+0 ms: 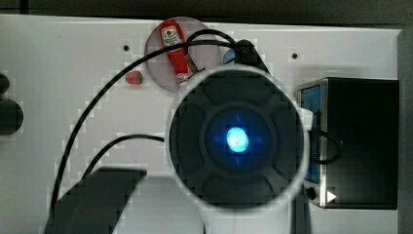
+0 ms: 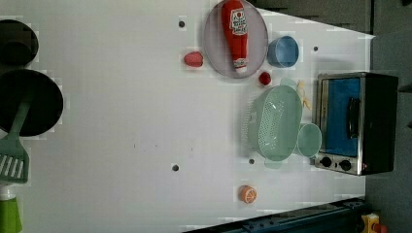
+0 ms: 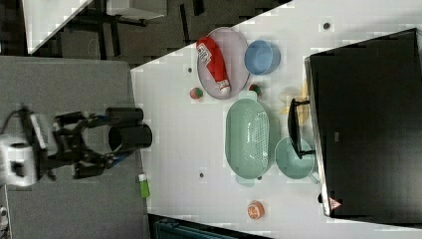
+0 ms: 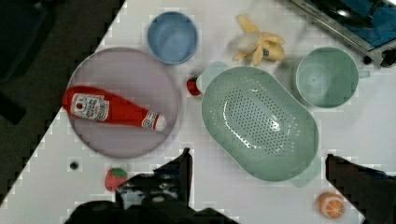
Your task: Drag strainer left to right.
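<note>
White worktop (image 2: 121, 121) is filling most of each view, with dark floor and grey surroundings lying past its edges. Nothing of the drag appears done: the strainer (image 2: 275, 122) is sitting untouched at centre right of the left view, just beside a black toaster oven (image 2: 357, 124), with a teal bowl (image 2: 309, 140) squeezed between them. The tool (image 4: 257, 161) is hanging well above it with fingers spread wide and holding nothing, so the descent, contact and drag are all remaining. A ketchup bottle (image 2: 234, 31) is lying on a round plate (image 2: 214, 43) at top centre, next to a blue bowl (image 2: 283, 51).
</note>
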Motion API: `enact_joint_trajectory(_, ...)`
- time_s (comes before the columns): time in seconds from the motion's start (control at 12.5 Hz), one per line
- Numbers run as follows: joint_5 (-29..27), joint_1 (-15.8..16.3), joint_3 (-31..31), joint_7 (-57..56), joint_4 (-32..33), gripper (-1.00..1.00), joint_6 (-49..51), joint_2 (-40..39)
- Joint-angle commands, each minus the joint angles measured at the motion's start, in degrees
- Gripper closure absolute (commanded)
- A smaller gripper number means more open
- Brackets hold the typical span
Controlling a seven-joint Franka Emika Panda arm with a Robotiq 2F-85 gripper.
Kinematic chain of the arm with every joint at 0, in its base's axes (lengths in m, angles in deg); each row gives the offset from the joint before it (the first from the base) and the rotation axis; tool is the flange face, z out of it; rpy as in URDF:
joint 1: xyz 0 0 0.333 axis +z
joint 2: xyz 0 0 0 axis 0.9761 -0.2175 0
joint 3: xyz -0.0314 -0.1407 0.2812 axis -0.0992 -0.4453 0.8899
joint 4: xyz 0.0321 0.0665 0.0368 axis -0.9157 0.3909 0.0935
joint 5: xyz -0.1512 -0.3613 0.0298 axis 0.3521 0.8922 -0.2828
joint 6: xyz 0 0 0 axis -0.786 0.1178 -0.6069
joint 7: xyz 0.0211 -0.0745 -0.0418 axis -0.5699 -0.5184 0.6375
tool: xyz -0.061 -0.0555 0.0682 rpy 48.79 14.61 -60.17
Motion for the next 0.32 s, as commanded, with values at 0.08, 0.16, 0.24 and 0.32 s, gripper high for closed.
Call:
enact_joint_trajectory(0.08, 1.0, -1.6, -1.0, -6.5, 1.3, -1.00, 2.9, -1.7)
enact_joint_trajectory(0.16, 1.0, -1.6, -1.1, -6.5, 1.3, -1.00, 3.0, -1.7)
enact_joint_trajectory(0.24, 1.0, -1.6, -1.1, -6.5, 1.3, -1.00, 3.0, -1.7)
enact_joint_trajectory(0.32, 1.0, -1.6, -1.3, -6.5, 1.3, -1.00, 3.0, -1.7)
